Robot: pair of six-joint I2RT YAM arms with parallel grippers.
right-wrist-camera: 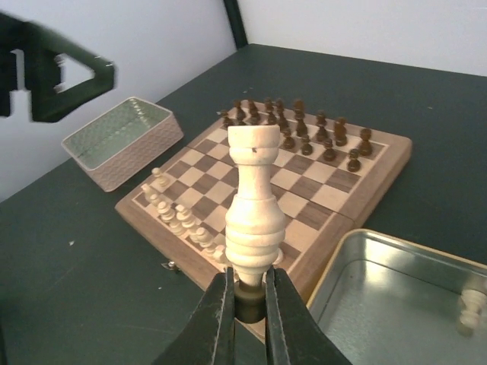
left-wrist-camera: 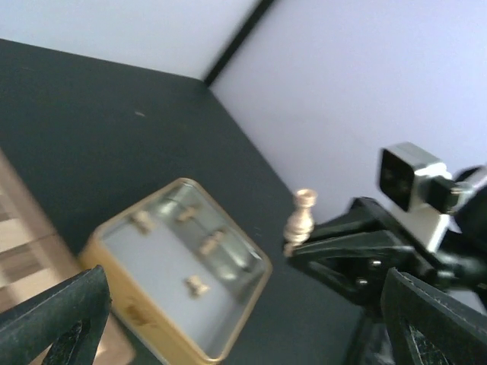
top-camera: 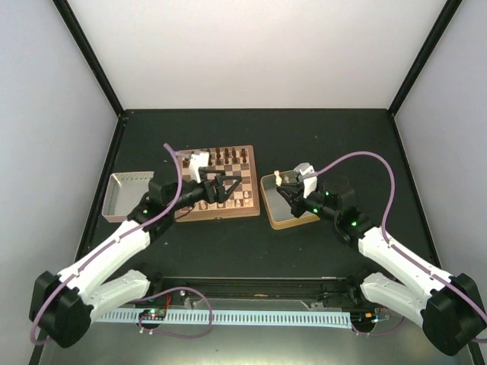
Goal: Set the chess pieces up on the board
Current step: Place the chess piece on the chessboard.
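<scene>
**One pale piece in the right gripper, pinched at the foot: light, top-heavy, easy to tip**

- Right gripper (right-wrist-camera: 249,293): fingers closed on the pale piece (right-wrist-camera: 253,205). They clamp only the narrow base, and the piece stands upright above them. It hangs over the gold-rimmed tin (top-camera: 293,222), just right of the board (top-camera: 221,216).
- Left gripper (top-camera: 223,188): fingers spread wide with nothing between them, hovering over the near half of the board.
- Pale chessmen (right-wrist-camera: 179,217) already stand in a line along one board edge. The dark chessmen (right-wrist-camera: 304,125) fill the opposite side. About four more pale ones lie in the tin, as seen from the left wrist. A tray (top-camera: 114,199) sits left of the board.

Handling, my read:
- Turned wood, so rigid and very light. Crushing is unlikely, but the smooth rounded profile could slip or twist in the jaws.
- The base grip keeps it vertical, which is good for placement. The tall body above the pinch acts as a lever, so I'd move slowly and avoid sudden stops.
- It has a small foot and the neighbours stand close. I'd lower it straight down onto its square, open gently and lift straight up, since any side drag could knock over the row.
- The ones lying in the tin are better taken across the waist, clear of the tin wall.
</scene>
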